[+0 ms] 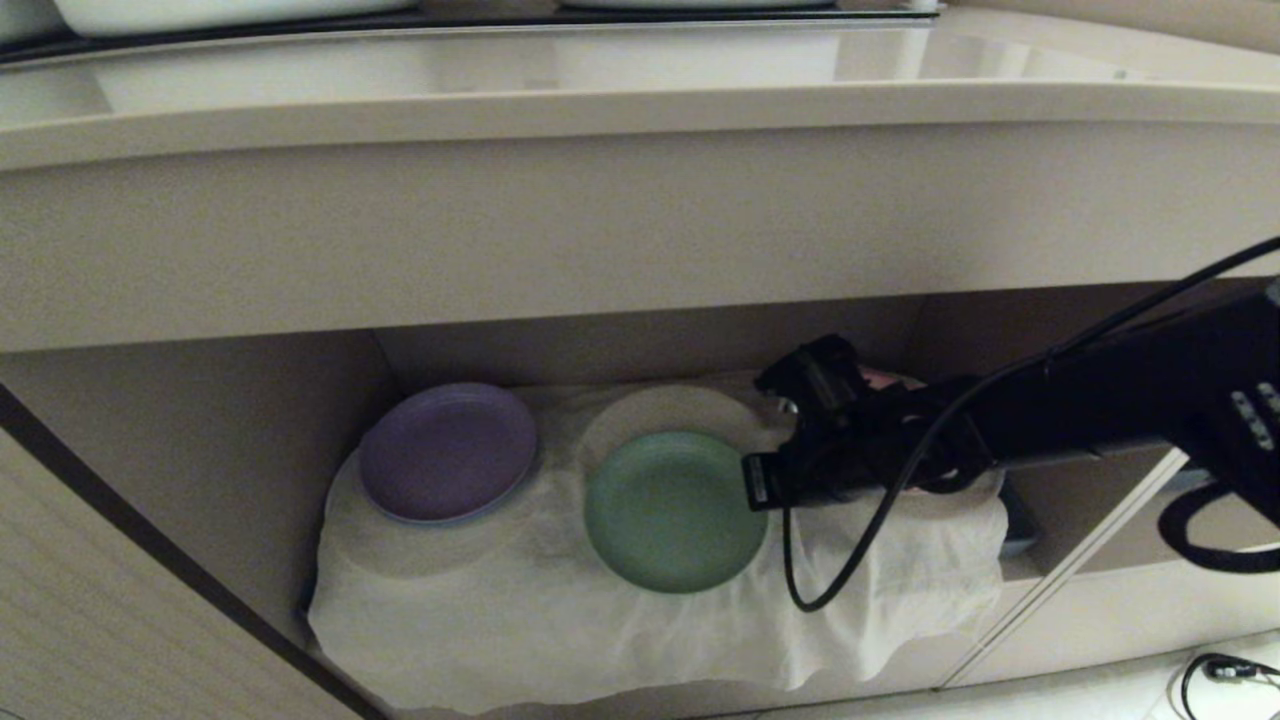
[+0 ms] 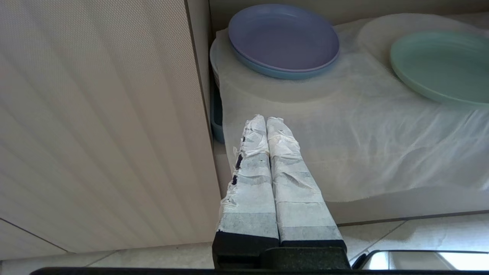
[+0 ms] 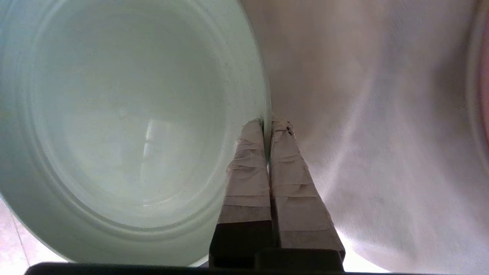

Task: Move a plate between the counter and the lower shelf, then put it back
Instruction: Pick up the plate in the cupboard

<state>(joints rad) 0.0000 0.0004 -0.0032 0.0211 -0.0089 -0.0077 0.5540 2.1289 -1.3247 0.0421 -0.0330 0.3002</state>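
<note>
The counter (image 1: 640,110) runs long and wide across the top, and white dishes sit on top of it. Under the counter is the lower shelf (image 1: 200,440), a big box-shaped hole with a white cloth (image 1: 560,630) spread on its floor.

On that cloth, straight under the middle of the counter, is the plate (image 1: 672,510), round and mint green. The purple plate (image 1: 446,452) lies well off to its left side on a hump in the cloth. A bit of a pink plate (image 3: 484,95) peeks out on the other side, mostly hidden.

The right gripper (image 3: 267,124) reaches in under the counter from the right. Its two taped fingers (image 3: 250,152) are squeezed tight on the green plate's rim, one on each face of the edge. So the robot seems to be at the grabbing step, with the plate pinched at the shelf.

Next, the robot likely needs to lift the plate, pull it out from under the counter without bumping the thick front edge, and bring it up on top. A thin rim could slip.

The left gripper (image 2: 266,124) hangs low outside the shelf, pressed together and holding nothing.

No words or labels can be read anywhere.
</note>
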